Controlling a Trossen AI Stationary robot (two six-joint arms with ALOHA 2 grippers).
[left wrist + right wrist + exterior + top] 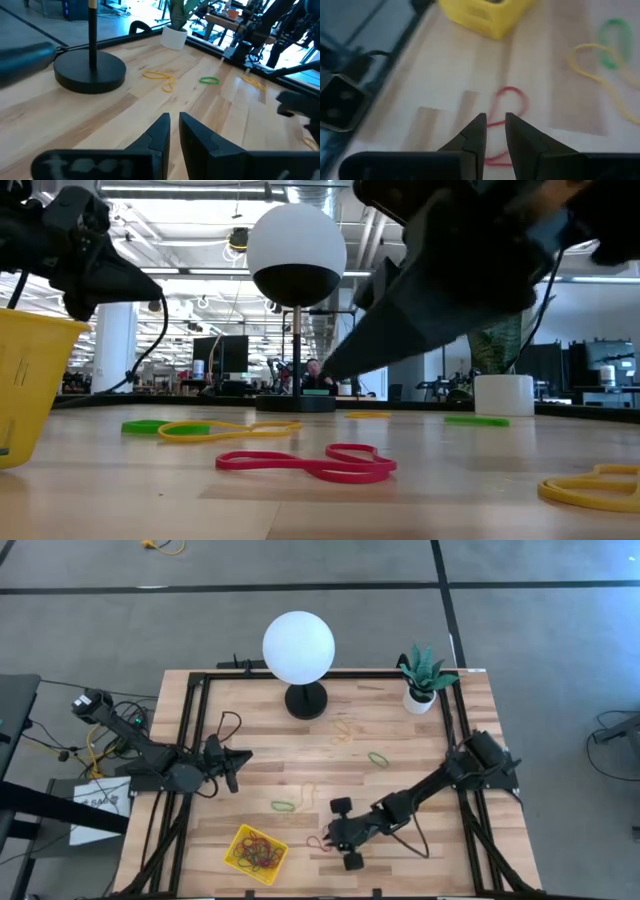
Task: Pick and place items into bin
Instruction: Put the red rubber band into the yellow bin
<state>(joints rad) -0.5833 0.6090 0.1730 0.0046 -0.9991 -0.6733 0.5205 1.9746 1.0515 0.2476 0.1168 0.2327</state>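
A red rubber band (318, 840) lies flat on the wooden table near its front edge; it also shows in the low view (310, 463) and the right wrist view (512, 100). My right gripper (327, 837) hangs just above it, fingers a narrow gap apart (495, 120), touching nothing. The yellow bin (256, 853) stands to its left at the front and holds several bands. Green bands (283, 806) (377, 758) and yellowish bands (345, 732) (310, 790) lie loose on the table. My left gripper (238, 760) waits shut and empty at the table's left side.
A lamp with a white globe (298, 648) and a black base (306, 700) stands at the far middle. A white plant pot (420, 698) stands at the far right. Black frame rails (190, 740) run along the table's sides. Another yellow band (590, 485) lies at the near right.
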